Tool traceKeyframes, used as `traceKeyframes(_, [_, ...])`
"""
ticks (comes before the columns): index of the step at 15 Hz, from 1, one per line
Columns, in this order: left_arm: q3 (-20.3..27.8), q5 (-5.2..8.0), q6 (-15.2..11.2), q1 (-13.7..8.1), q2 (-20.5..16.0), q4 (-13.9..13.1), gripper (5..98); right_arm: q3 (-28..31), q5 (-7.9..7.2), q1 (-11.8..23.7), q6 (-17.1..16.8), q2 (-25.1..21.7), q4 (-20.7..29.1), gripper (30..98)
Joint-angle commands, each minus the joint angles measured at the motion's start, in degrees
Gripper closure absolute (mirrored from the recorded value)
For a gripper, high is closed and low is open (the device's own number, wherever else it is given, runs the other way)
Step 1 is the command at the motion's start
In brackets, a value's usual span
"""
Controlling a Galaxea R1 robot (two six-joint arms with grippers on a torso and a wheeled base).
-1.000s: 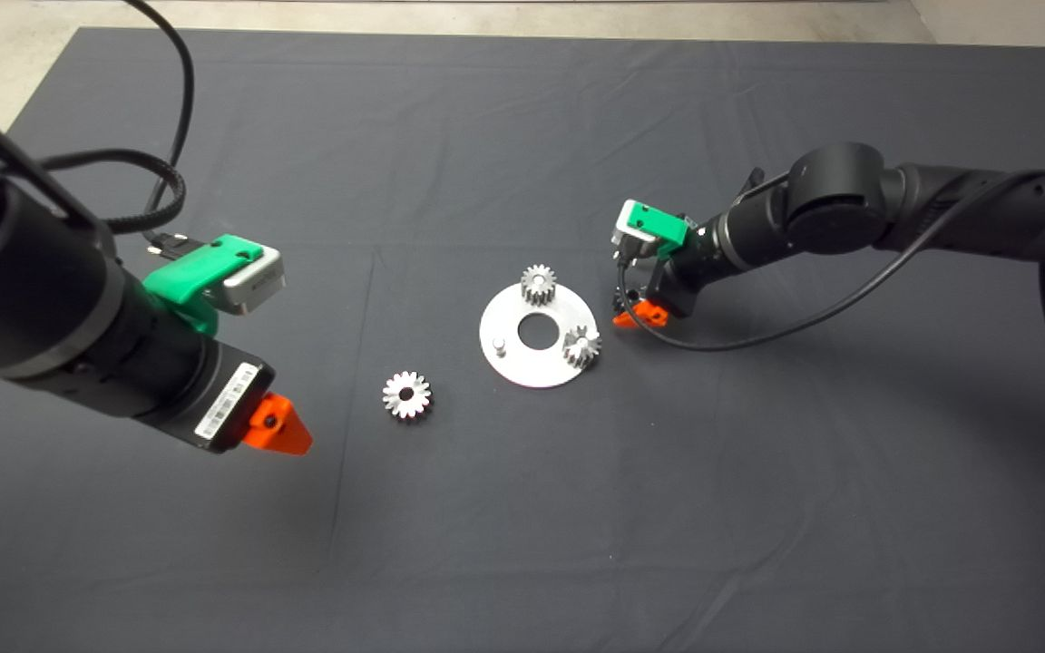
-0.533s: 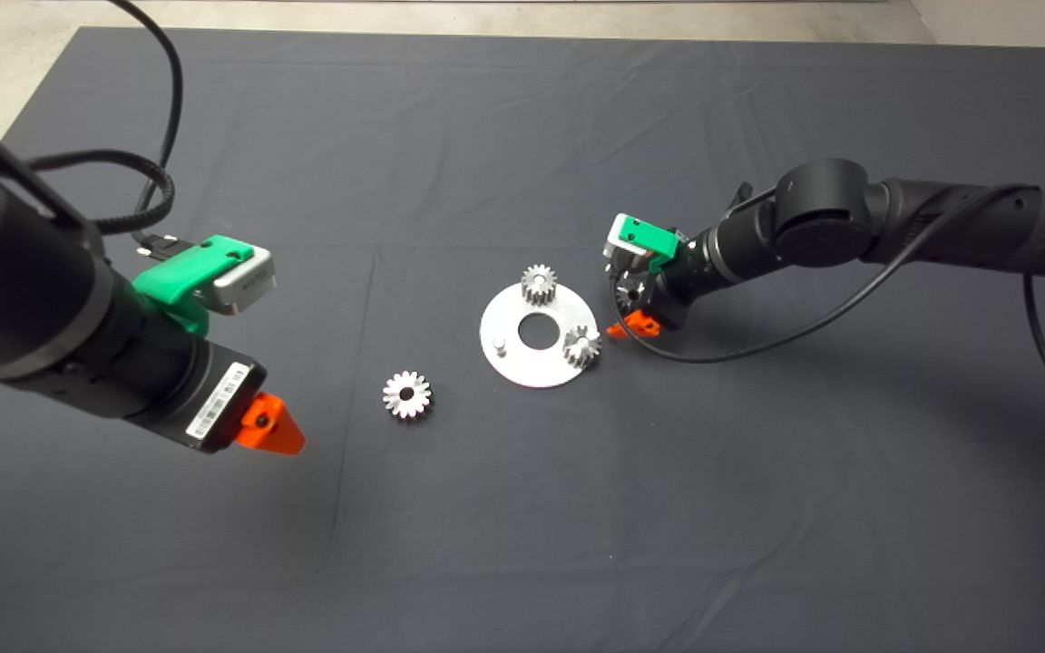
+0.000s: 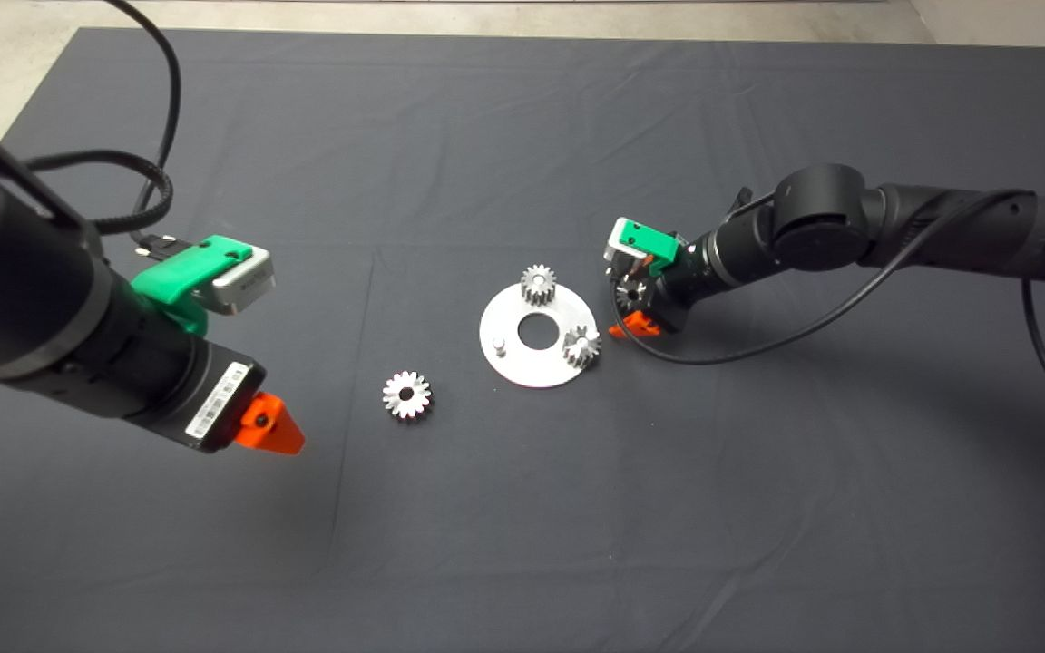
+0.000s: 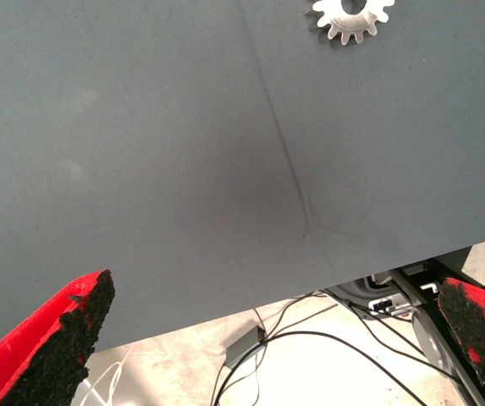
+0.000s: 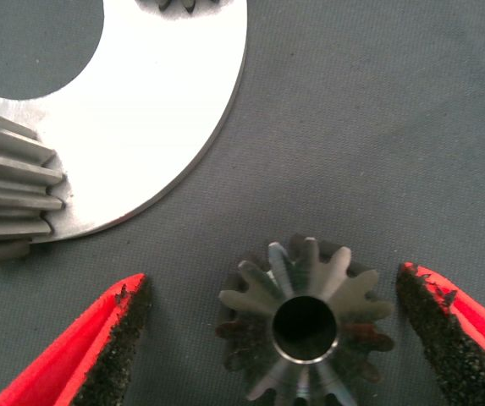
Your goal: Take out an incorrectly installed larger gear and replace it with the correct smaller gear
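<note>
Right wrist view shows the smaller gear (image 5: 304,334) standing hole-up on the mat just off the round plate's (image 5: 162,110) rim, squarely between the spread fingers of the right gripper (image 5: 278,338), nothing gripped yet, so closing should catch it.

dark mat (image 3: 522,136) — on it: larger gear (image 3: 406,395) | round plate (image 3: 532,358) | smaller gear (image 5: 303,328) — beside plate

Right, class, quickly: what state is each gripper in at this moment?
Left gripper: open, empty, hovering over the mat's edge.
Right gripper: open, jaws either side of the smaller gear beside the plate, not gripping it.
</note>
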Motion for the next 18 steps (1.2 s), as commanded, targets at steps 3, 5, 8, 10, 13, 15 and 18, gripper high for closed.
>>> traceKeyframes(3, [0.4,2.33,0.2,-1.0,-0.2,-1.1,5.3,-2.5,2.12,0.8,0.4,0.5,-1.7,53.1])
traceKeyframes(5, [0.4,2.33,0.2,-1.0,-0.2,-1.1,5.3,-2.5,2.52,0.9,0.5,0.5,-1.7,56.8])
traceKeyframes(8, [0.4,2.33,0.2,-1.0,-0.2,-1.1,5.3,-2.5,2.52,1.0,0.6,0.6,-1.7,61.2])
traceKeyframes(10, [0.4,2.33,0.2,-1.0,-0.2,-1.1,5.3,-2.4,2.44,1.1,0.7,0.3,-1.7,62.5])
traceKeyframes(13, [0.4,2.33,0.2,-1.0,-0.2,-1.1,5.3,-2.2,2.35,1.2,0.8,-0.1,-1.7,66.9])
traceKeyframes(15, [0.4,2.33,0.2,-1.0,-0.2,-1.1,5.3,-2.0,2.08,1.3,0.8,-0.2,-1.7,70.4])
traceKeyframes(18, [0.4,2.33,0.2,-1.0,-0.2,-1.2,5.3,-2.0,1.99,1.3,0.9,0.1,-1.7,74.5])
